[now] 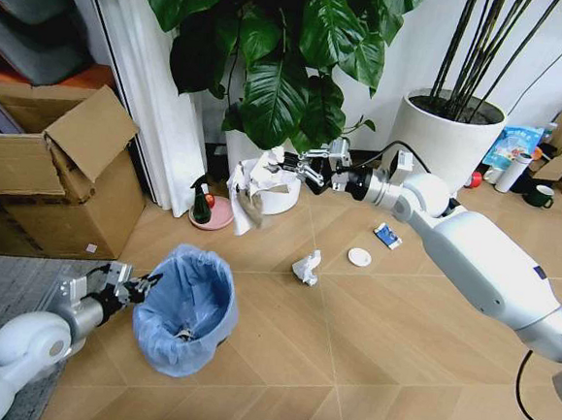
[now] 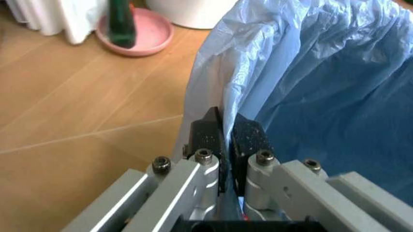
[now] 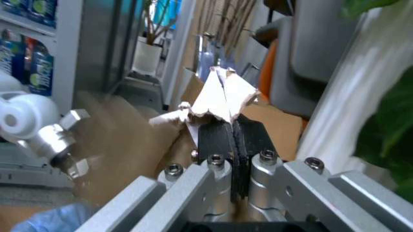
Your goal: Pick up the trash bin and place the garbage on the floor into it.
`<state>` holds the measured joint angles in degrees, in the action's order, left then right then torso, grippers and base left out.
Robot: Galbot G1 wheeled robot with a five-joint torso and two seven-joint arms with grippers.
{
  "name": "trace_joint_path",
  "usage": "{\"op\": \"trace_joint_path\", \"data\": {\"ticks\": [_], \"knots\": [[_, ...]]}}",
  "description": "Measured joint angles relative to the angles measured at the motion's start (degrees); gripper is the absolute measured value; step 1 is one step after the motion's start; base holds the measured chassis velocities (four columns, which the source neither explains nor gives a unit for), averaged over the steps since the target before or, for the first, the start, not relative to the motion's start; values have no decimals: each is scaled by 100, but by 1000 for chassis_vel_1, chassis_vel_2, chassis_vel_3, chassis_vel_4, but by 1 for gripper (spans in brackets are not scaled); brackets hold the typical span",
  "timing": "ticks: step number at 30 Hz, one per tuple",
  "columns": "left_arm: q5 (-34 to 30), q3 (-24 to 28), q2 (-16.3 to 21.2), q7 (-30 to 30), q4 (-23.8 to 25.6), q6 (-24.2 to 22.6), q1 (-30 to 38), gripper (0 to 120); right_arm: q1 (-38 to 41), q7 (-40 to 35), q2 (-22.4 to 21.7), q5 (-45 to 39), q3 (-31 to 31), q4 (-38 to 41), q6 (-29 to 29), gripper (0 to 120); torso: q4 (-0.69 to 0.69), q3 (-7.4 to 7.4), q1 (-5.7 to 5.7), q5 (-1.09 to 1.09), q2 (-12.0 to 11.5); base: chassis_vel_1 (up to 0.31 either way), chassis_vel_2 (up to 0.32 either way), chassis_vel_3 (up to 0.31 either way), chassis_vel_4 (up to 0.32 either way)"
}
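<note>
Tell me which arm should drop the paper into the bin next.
Right. The right gripper is already shut on the crumpled paper, held up off the floor. The left gripper is clamped on the trash bin rim, so it is probably best left steadying the bin.

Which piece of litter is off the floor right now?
The crumpled white-and-brown paper, pinched in the right gripper; the others lie on the floor.
</note>
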<state>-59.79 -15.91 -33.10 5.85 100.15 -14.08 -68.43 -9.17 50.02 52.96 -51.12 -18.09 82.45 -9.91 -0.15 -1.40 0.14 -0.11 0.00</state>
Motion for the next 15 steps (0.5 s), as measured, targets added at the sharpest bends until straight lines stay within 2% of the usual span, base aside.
{"op": "trace_joint_path", "data": {"ticks": [6, 15], "knots": [[-229, 490, 46, 59, -18, -55, 495, 0, 64, 62, 182, 14, -233, -31, 0, 0, 1, 0, 0, -1, 0, 0, 0, 0, 0], [-354, 561, 93, 203, -58, -133, 625, 0, 29, 44, 444, 117, -613, -117, -9, 0, 0, 0, 0, -1, 0, 0, 0, 0, 0]]}}
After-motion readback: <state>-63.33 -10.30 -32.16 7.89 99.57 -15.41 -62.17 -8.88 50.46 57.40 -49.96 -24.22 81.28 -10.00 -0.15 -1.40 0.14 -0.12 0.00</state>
